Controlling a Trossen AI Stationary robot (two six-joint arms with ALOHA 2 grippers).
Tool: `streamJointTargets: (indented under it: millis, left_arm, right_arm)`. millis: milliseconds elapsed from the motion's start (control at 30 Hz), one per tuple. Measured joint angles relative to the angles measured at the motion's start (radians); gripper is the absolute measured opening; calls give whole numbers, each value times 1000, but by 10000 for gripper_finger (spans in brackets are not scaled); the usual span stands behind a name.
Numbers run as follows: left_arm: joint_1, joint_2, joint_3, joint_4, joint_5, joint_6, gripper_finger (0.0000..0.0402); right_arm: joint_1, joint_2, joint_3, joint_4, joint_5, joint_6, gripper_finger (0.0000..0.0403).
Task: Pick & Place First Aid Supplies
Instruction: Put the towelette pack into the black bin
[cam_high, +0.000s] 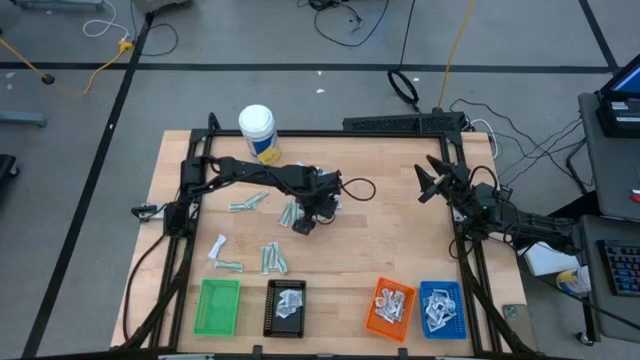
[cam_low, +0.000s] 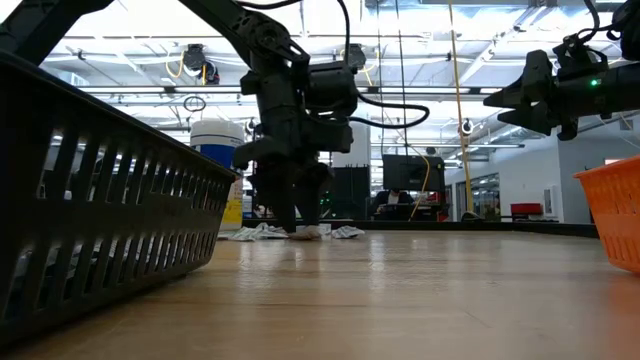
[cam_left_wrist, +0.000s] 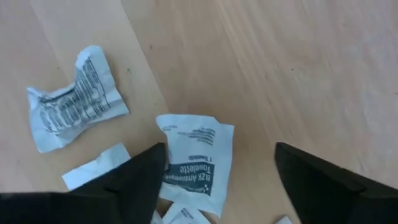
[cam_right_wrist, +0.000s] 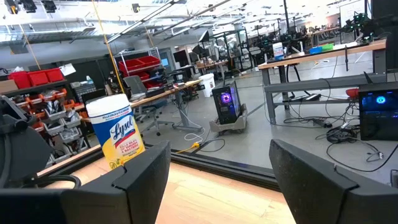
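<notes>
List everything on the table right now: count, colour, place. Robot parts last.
first aid packets: many, white-and-blue sachets plus pale grey-green strips; loose in small clusters on the table's left half, more lying in three of the trays
green tray: one, near edge, far left, looks empty
black tray: one, beside the green tray, holds packets
orange tray: one, near edge, right of centre, holds packets
blue tray: one, beside the orange tray, holds packets
Lysol canister: one, white with yellow label, far edge
left gripper: fingers open, low over a sachet mid-table
right gripper: fingers open, raised at the right edge
</notes>
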Motion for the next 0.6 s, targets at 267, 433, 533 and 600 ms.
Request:
streamJointTargets:
  millis: [267, 433, 533, 600]
  left_arm:
    - [-4, 0, 0, 28, -27, -50, 131]
    - [-8, 0, 0, 27, -26, -102, 17]
    - [-13, 0, 0, 26, -37, -127, 11]
    - [-18, 0, 1, 13, -71, -134, 5]
  right_arm:
    - [0, 0, 0, 0, 0, 0, 268]
    - [0, 0, 0, 0, 0, 0, 270]
    - [0, 0, 0, 0, 0, 0, 271]
    - [0, 0, 0, 0, 0, 0, 271]
